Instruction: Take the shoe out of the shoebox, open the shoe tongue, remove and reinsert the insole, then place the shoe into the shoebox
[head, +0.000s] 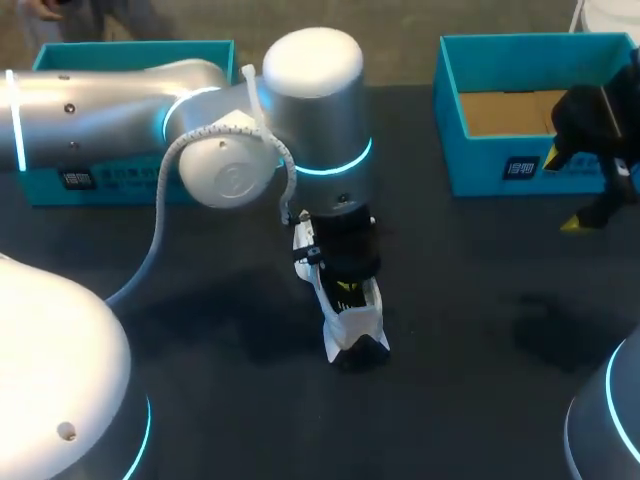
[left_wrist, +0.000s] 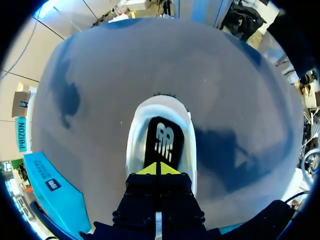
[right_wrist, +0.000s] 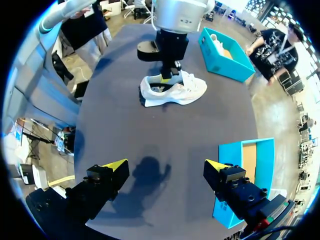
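Directly under the left gripper, jaws pressed together, the white sneaker runs lengthwise ahead, black insole at the tips (right gripper, spread, hangs well apart).

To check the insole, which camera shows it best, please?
The left wrist view: it looks straight into the shoe at the black insole. The head view hides it under the left arm; the right wrist view shows the shoe side-on.

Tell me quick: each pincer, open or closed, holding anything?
Left pincer: closed, tips together at the shoe opening; any grip cannot be told.
Right pincer: open, holding nothing.
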